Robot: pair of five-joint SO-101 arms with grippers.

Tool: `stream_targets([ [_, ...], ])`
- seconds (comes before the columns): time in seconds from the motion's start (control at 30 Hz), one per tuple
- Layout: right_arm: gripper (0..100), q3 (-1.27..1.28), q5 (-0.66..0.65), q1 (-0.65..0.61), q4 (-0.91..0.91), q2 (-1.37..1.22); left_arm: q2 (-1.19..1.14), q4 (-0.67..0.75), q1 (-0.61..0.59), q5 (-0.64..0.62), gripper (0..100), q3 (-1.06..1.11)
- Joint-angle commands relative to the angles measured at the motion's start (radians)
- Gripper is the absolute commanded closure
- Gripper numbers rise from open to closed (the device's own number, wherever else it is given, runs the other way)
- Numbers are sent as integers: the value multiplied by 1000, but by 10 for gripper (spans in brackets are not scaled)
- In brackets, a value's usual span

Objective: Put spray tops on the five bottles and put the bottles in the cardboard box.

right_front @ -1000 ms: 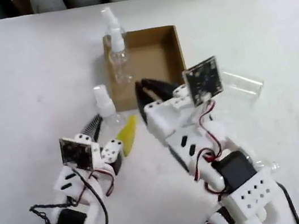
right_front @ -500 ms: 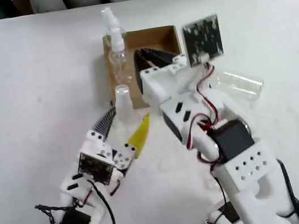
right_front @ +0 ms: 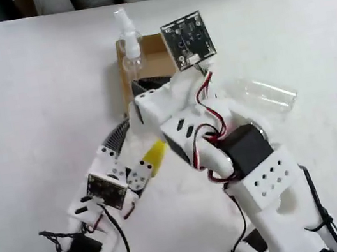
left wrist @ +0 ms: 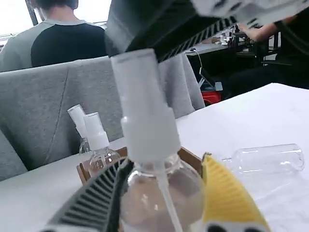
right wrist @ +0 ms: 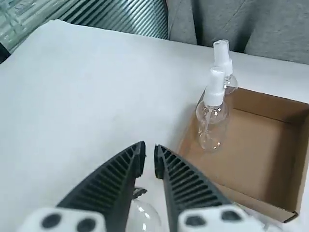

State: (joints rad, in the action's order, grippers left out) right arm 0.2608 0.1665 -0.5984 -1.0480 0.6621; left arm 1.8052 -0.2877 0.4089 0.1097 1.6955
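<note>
My left gripper is shut on a clear bottle, one black and one yellow finger on either side of its body. A white spray top stands on this bottle. My right gripper hangs right over that spray top, fingers shut, its black fingers touching the top's upper end. The bottle's shoulder shows under them. The cardboard box lies just beyond. One capped bottle stands in its corner and another next to it, inside the box.
A clear bottle without a top lies on its side on the white table, to the right of the box. The right arm crosses above the near part of the box. Open tabletop lies to the left.
The right arm swung left from over the box to above the held bottle. The left gripper carried the bottle a little toward the box, then held still.
</note>
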Motion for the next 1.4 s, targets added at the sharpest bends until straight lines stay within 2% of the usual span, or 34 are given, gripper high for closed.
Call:
stream_targets([
  [0.0,984,-43,-11,-13,-54,13,25,29,-25,0,943,-3],
  [0.23,984,-38,-11,8,-65,82,25,29,-25,0,943,-3],
  [0.43,984,-35,-9,166,-71,117,24,20,-38,-5,943,-3],
  [0.57,984,17,-9,275,-97,143,24,29,-102,-132,943,-3],
  [0.67,984,121,-9,282,-143,188,24,60,-143,-199,943,-3],
  [0.8,984,315,-9,199,-150,278,24,126,-196,-215,943,-3],
  [1.03,984,666,-11,-64,-35,470,24,137,-196,-215,943,-6],
  [1.2,984,895,-11,-208,182,605,24,132,-193,-215,943,-5],
  [1.37,984,1088,-48,-226,446,656,24,127,-193,-215,943,-3],
])
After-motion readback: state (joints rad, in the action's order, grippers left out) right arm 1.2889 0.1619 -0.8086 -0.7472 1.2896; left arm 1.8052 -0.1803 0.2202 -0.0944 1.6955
